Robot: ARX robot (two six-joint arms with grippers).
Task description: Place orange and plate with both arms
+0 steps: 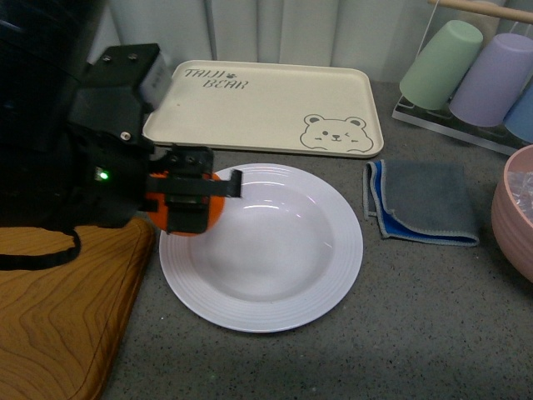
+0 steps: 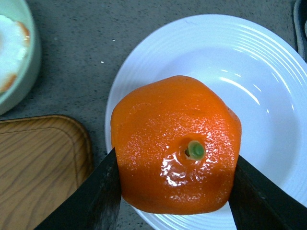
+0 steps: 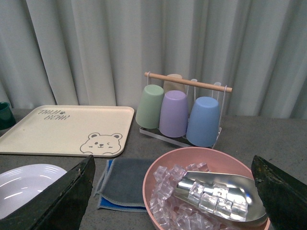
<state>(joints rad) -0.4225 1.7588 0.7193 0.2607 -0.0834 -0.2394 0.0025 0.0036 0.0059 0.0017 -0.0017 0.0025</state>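
Left tool (image 1: 193, 193) clamped around the orange (image 1: 216, 210), mostly hidden, seemingly above plate (image 1: 333, 279) rim; right tool (image 3: 168, 191) apart.

You see a glossy, dimpled bright orange mandarin (image 2: 163, 143), a smooth shiny round white plate (image 1: 341, 275), a grained wooden board (image 1: 58, 308), soft grey cloth (image 1: 425, 200) and matt speckled grey countertop (image 1: 433, 333).

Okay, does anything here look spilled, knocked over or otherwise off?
Nothing stands out. The left gripper holds the orange squarely at the rim of the plate. The plate looks intact, and the folded grey cloth lies flat beside it.
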